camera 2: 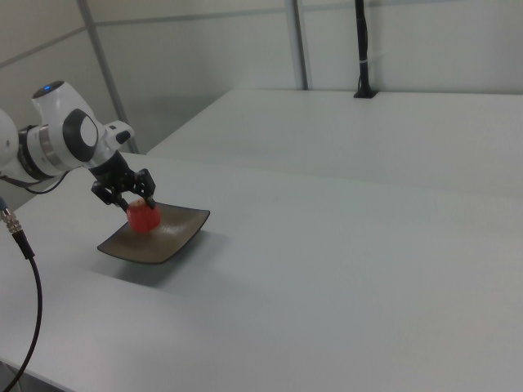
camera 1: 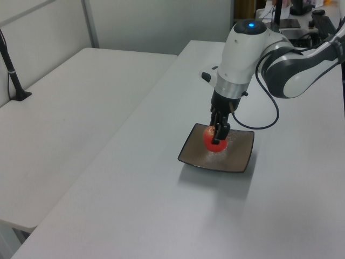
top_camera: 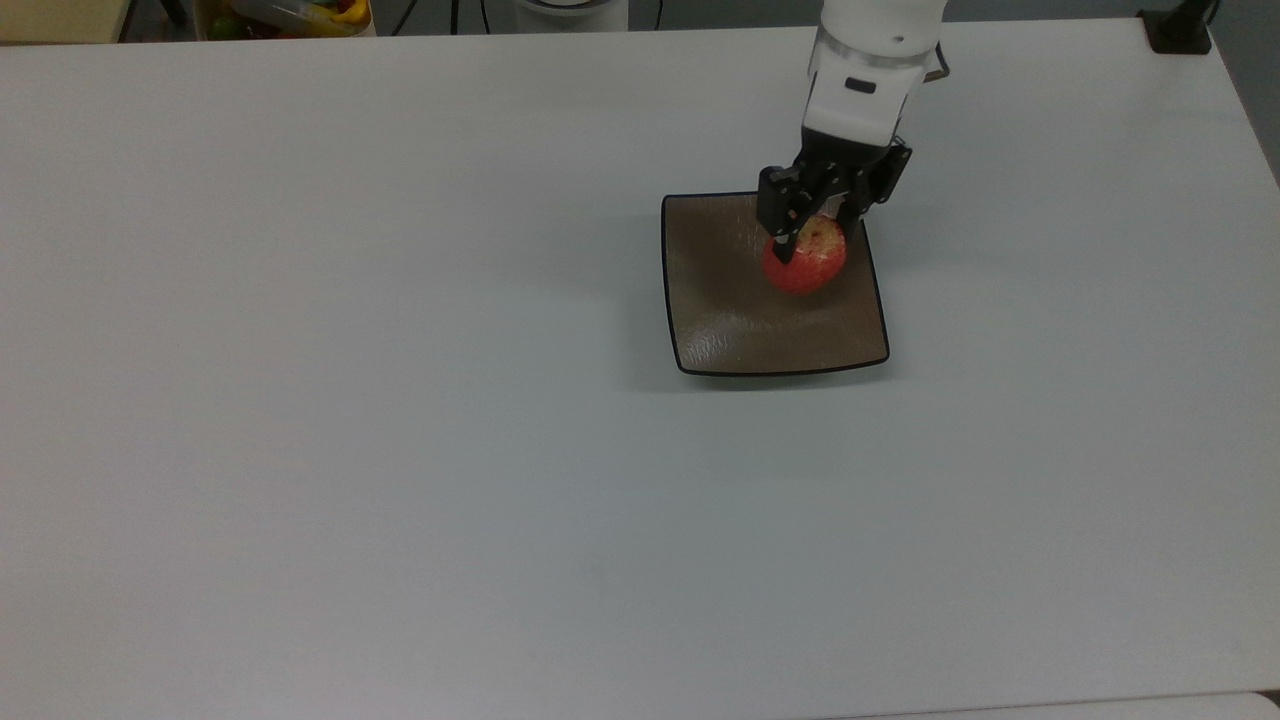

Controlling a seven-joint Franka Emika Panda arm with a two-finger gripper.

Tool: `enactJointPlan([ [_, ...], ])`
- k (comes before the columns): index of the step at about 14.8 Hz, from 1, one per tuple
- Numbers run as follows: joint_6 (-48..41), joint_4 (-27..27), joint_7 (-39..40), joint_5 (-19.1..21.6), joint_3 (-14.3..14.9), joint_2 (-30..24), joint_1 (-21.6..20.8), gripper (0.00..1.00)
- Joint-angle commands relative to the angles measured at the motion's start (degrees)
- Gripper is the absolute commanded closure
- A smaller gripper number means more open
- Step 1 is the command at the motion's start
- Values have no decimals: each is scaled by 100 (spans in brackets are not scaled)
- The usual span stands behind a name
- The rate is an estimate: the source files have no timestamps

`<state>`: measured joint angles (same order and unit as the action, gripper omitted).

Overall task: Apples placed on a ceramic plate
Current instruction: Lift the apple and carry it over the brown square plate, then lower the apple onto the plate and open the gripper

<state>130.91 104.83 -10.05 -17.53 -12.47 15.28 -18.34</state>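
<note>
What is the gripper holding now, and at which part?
The gripper holds the small red apple, its fingers clamped on opposite sides near the top, over the ceramic plate.

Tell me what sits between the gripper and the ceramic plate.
The apple. The gripper has its jaws shut on it over the ceramic plate, toward the top view's right edge of the plate; the left view shows the same.

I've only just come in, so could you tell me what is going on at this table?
The robot arm's gripper is shut on a small red apple and holds it over the square brown plate on the white table. In the top view the apple sits over the plate's upper right part. Whether it touches the plate yet cannot be told. It has not been released.
</note>
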Motion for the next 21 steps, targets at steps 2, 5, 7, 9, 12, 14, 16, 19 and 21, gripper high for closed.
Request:
enactJointPlan([
  [2, 14, 135, 223, -66, 43, 80, 102, 43],
  [5, 23, 99, 223, -75, 51, 159, 129, 0],
  [7, 23, 91, 223, -84, 51, 159, 120, 0],
  [9, 23, 82, 215, -75, 51, 151, 120, 0],
  [12, -12, 64, 188, -58, 51, 107, 129, 0],
  [14, -56, 55, 135, -49, 51, 54, 137, 0],
  [16, -92, 29, 127, -14, 69, -51, 155, 0],
  [19, -845, -172, 127, 415, 130, -297, 260, 0],
  [21, -1477, -243, 170, 889, 427, -691, 278, 0],
])
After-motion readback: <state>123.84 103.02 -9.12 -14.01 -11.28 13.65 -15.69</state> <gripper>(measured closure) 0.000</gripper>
